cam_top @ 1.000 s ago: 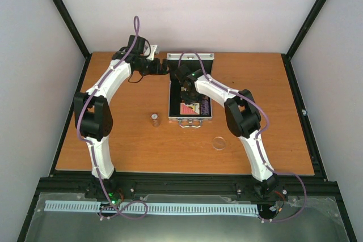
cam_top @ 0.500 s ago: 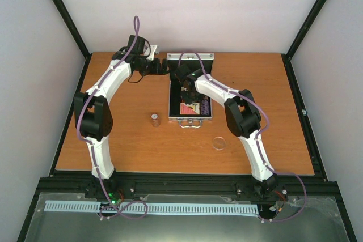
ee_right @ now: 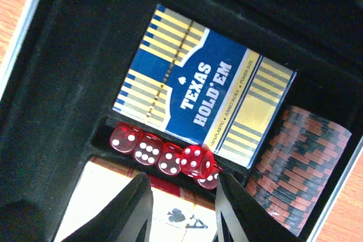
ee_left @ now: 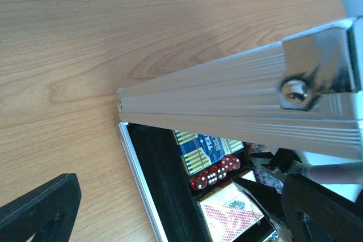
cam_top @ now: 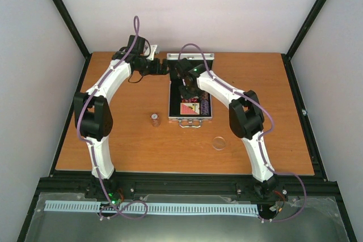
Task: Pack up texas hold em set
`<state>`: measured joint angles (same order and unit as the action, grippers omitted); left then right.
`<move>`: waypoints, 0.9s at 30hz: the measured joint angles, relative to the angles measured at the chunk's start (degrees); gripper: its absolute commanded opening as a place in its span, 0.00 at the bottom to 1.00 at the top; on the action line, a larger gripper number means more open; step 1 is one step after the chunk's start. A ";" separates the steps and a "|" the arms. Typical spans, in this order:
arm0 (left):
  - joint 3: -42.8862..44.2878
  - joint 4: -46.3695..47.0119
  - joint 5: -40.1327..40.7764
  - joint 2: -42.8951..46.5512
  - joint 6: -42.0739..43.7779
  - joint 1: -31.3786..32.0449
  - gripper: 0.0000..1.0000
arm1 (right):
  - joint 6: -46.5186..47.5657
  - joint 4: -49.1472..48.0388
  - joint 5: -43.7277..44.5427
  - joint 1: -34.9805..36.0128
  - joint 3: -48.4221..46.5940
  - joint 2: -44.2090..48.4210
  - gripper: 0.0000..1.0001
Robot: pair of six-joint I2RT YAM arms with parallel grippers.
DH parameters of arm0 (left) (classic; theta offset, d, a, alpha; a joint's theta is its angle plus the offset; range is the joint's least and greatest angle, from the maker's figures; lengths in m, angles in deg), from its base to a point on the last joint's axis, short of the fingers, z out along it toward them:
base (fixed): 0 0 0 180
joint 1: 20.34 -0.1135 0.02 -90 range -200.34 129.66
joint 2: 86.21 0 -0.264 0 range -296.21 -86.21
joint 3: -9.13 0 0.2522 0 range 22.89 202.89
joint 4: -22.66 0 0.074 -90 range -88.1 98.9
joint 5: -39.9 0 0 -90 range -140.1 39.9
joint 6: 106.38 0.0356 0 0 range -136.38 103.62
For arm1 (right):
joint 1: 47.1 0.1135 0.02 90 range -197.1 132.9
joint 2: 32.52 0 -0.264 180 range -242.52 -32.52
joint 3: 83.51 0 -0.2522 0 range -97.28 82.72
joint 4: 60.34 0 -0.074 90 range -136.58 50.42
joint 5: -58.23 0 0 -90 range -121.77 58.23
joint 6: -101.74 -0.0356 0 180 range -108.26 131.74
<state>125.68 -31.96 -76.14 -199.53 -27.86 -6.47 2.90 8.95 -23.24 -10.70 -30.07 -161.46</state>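
Just above dice by "TEXAS HOLD'EM" deck, right gripper parted; left gripper unclear

The case is crowded inside: blue deck, dice and boxed chips fill their slots, and the right gripper hangs close above the dice. The raised lid walls off the far side, with the left gripper at its left corner. Bare table lies on either side, broken by a loose chip stack on the left and a clear disc on the right
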 measured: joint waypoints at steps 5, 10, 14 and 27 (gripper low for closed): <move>0.00 0.00 0.00 0.00 0.00 0.00 1.00 | -0.20 0.09 -0.59 0.00 -0.66 0.35 0.33; 0.00 0.00 0.00 0.00 0.00 0.00 1.00 | -0.35 0.46 -0.26 0.00 -0.66 0.33 0.33; 0.00 0.00 0.00 0.00 0.00 0.00 1.00 | -0.46 0.61 0.50 0.00 -0.66 0.22 0.33; 0.00 0.02 0.02 0.00 0.02 0.00 1.00 | -0.39 0.68 2.25 0.00 -0.61 -3.43 0.37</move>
<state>125.68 -31.94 -76.12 -199.53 -27.84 -6.47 2.51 9.63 -20.99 -10.70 -30.68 -164.89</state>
